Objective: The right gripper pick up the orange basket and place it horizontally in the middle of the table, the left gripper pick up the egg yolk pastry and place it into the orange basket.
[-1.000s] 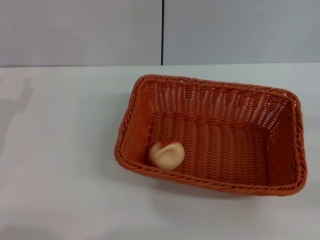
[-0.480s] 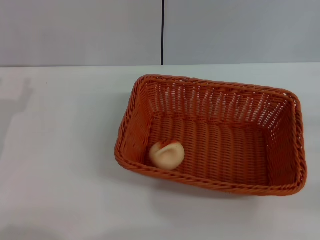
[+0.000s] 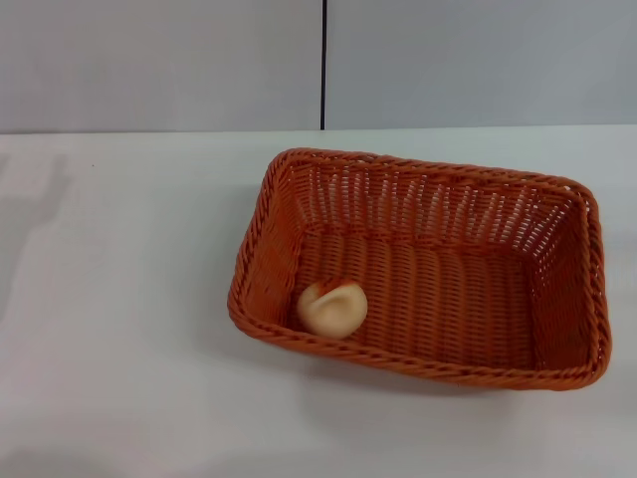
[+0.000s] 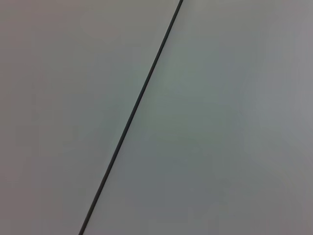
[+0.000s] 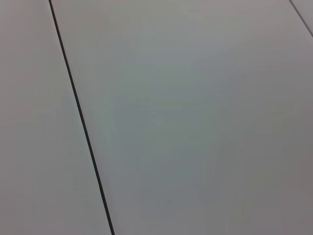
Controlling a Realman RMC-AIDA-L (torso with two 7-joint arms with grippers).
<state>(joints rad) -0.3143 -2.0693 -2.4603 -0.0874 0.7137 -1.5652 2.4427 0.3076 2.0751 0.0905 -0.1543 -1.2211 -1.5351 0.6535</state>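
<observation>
Egg yolk pastry (image 3: 332, 307) rests inside orange basket (image 3: 418, 174) on table (image 3: 119, 299); neither claw visible, left open, right part open.

A: Background? Quick.
B: Plain pale grey wall (image 3: 159, 60) behind the work surface, made of flat panels. One thin dark vertical seam (image 3: 323, 62) splits it in the head view.
A: Wrist views?
B: Same kind of grey panel, nothing else. Left wrist shows one dark seam (image 4: 131, 117) running diagonally; right wrist shows a seam (image 5: 80, 120) too, plus a second one clipping a corner.
A: Light?
B: Soft, even, no hard shadows on the wall.
</observation>
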